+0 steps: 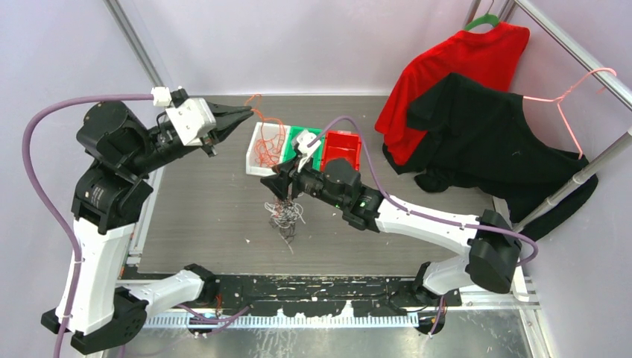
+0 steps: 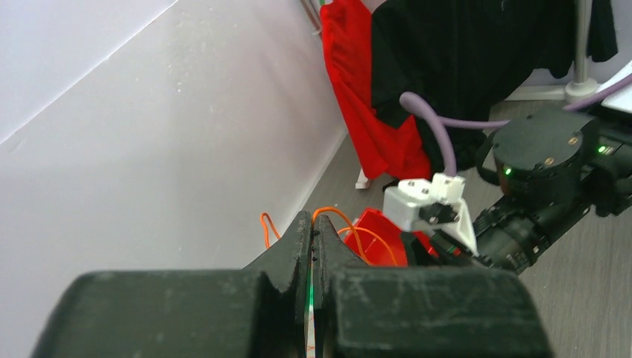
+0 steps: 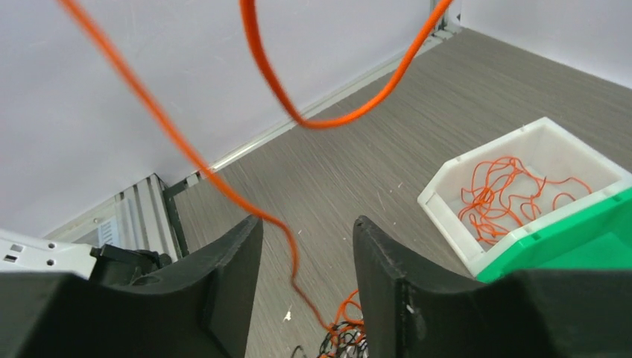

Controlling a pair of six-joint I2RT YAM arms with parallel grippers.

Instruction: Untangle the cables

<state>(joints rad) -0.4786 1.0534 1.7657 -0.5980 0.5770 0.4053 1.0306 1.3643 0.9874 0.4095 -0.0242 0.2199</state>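
A small clump of orange, white and black cables lies on the grey table near its middle. My left gripper is raised at the back left and shut on one orange strand, which loops out past its tips. That strand hangs down to the clump, passing between the open fingers of my right gripper. My right gripper hovers well above the clump and holds nothing.
A white bin with several loose orange strands stands behind the clump, then a green bin and a red bin. Red and black shirts hang on a rack at the right. Walls close in at the back and left.
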